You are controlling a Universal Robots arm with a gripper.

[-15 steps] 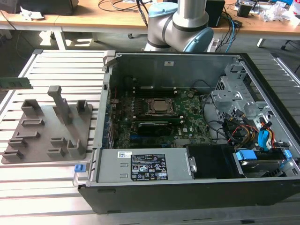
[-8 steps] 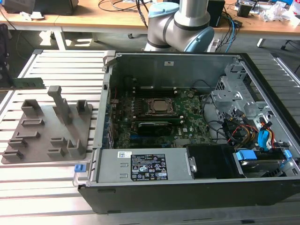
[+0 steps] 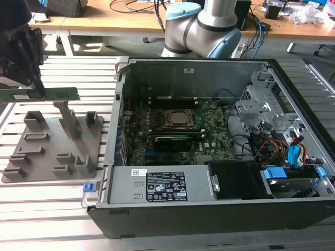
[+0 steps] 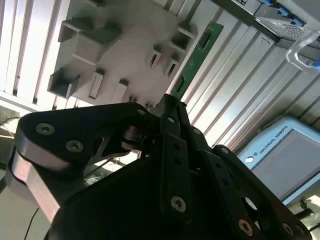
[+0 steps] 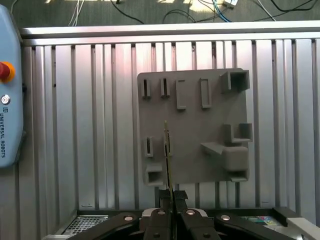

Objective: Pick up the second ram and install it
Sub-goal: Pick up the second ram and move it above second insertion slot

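The second ram (image 3: 49, 94) is a long thin green stick, held level above the grey holder plate (image 3: 31, 157) at the exterior view's left. My gripper (image 3: 35, 83) is shut on it near its middle. In the first wrist view the ram (image 5: 166, 155) appears edge-on, running out from my gripper (image 5: 170, 199) over the plate (image 5: 210, 115). The second wrist view has the green stick (image 4: 196, 57) reaching past the black fingers (image 4: 175, 130) beside the plate (image 4: 120, 45). The open computer case (image 3: 157, 185) with its green motherboard (image 3: 214, 138) lies to the exterior view's right.
The holder plate carries several upright grey posts and slots (image 3: 68, 120). A black drive bay (image 3: 238, 180) and coloured cables (image 3: 282, 149) fill the case's near right part. A teach pendant (image 5: 7, 100) lies beside the slatted table (image 5: 80, 125). The arm's base (image 3: 201, 26) stands behind the case.
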